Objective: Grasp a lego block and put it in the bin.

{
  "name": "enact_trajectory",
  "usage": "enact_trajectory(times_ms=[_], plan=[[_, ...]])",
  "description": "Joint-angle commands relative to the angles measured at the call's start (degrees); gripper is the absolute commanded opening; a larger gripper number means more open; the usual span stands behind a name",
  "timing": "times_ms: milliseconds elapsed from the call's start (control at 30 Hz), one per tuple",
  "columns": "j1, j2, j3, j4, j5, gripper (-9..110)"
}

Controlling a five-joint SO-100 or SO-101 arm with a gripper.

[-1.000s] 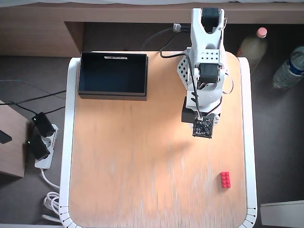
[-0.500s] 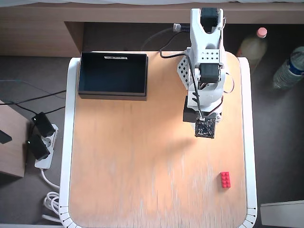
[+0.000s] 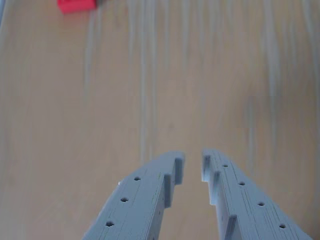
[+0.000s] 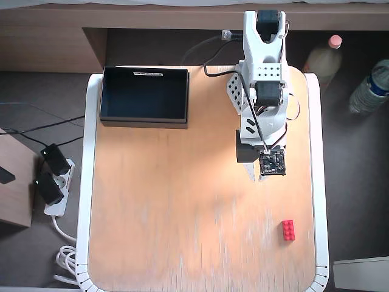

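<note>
The red lego block (image 4: 289, 230) lies flat near the table's front right corner in the overhead view. In the wrist view only its lower edge shows, at the top left (image 3: 75, 5). The black bin (image 4: 144, 122) stands at the table's back left, with nothing seen inside. My gripper (image 4: 253, 175) hangs over the table's right middle, well short of the block and far from the bin. Its grey fingers (image 3: 150, 195) stand a narrow gap apart in the wrist view, gripper (image 3: 192, 159) holding nothing.
The arm's white base (image 4: 262, 79) sits at the back right of the wooden table (image 4: 170, 213). Two bottles (image 4: 368, 85) stand on the floor to the right. A power strip and cables (image 4: 51, 182) lie on the floor to the left.
The wrist has turned slightly. Block and bin have not moved.
</note>
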Motion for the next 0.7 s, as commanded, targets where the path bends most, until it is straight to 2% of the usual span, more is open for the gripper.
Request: enact_trajectory(times_ms=[0, 333, 667], plan=[[0.53, -5.89, -0.53, -4.57, 0.97, 0], [0.53, -32.08, -26.28, -8.79, -0.09, 0], [-0.88, -46.41, -43.42, -8.88, -3.16, 1]])
